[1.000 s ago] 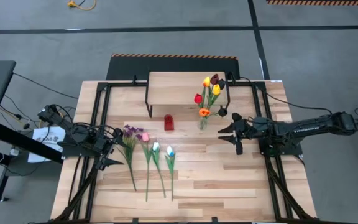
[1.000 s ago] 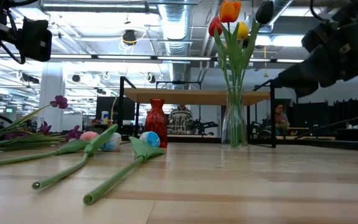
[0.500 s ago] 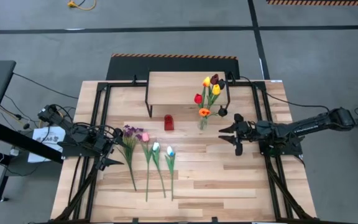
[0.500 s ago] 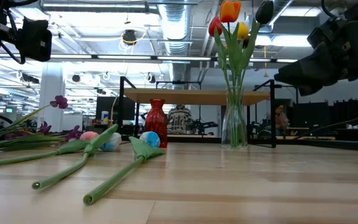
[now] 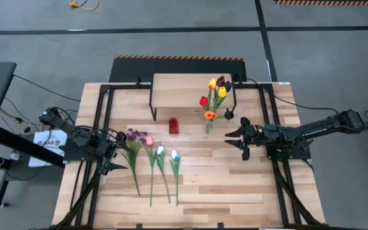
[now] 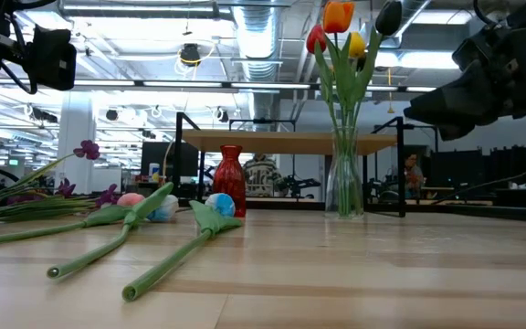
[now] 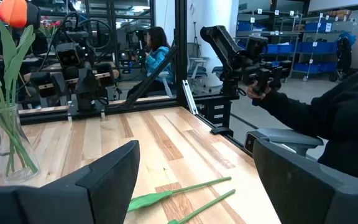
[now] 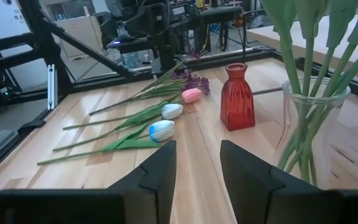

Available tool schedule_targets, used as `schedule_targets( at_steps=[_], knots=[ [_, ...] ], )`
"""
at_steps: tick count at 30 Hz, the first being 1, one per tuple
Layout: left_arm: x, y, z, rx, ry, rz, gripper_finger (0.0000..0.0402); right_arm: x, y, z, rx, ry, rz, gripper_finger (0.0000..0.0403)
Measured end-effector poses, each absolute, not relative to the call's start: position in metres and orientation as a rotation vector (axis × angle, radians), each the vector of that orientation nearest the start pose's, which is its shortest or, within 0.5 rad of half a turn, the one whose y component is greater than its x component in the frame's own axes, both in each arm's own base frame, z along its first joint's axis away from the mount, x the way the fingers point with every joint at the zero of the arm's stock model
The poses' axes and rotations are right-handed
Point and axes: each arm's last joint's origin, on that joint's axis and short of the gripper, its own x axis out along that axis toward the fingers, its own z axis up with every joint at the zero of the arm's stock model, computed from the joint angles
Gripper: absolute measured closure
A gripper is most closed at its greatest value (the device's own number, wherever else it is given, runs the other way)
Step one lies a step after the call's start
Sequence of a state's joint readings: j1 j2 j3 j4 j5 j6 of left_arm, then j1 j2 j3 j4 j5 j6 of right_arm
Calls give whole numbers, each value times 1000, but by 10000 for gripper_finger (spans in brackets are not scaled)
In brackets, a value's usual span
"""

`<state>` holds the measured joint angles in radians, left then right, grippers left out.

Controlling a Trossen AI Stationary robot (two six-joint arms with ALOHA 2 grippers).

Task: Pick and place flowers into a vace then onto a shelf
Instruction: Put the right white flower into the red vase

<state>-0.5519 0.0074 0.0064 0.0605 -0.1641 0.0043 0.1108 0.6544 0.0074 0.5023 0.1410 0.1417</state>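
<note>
While the high view looks straight down, the low light-wood shelf with thin black legs [image 5: 190,89] sits toward twelve o'clock on the plank table [image 5: 235,185], and a clear glass vase of red, orange, yellow and maroon tulips [image 5: 214,102] stands on the table at the shelf's four o'clock corner. A small red ribbed vase [image 5: 174,126] stands at the glass vase's nine o'clock. The loose flowers, purple sprigs with pink, white and blue-tipped tulips [image 5: 152,156], lie flat toward seven o'clock of the red vase. The right gripper [image 5: 235,136] hovers at the glass vase's four o'clock, fingers spread and empty; the left gripper [image 5: 117,153] waits beside the sprigs (its fingers are too small here to judge). From the low view the loose stems lie on the wood, the glass vase upright beyond them. Through the left wrist view its fingers [image 7: 114,180] stand wide apart, holding nothing. Through the right wrist view its fingers [image 8: 157,174] stand parted and empty, facing the red vase and the loose tulips.
</note>
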Motion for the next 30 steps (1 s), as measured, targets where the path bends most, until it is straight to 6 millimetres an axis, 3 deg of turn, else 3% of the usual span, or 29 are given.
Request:
schedule_targets(
  at_steps=[7, 11, 19, 30],
  knots=[
    [85, -47, 172, 12, -69, -385, 99, 137, 11, 150, 132, 141, -41, 285],
    [84, -46, 181, 33, -178, -378, 99, 137, 11, 150, 132, 141, -41, 285],
    [79, -43, 204, -105, -395, -367, 99, 137, 11, 150, 132, 142, -40, 285],
    [78, -41, 206, -209, -407, -367, 99, 137, 11, 149, 130, 158, -41, 285]
  ],
)
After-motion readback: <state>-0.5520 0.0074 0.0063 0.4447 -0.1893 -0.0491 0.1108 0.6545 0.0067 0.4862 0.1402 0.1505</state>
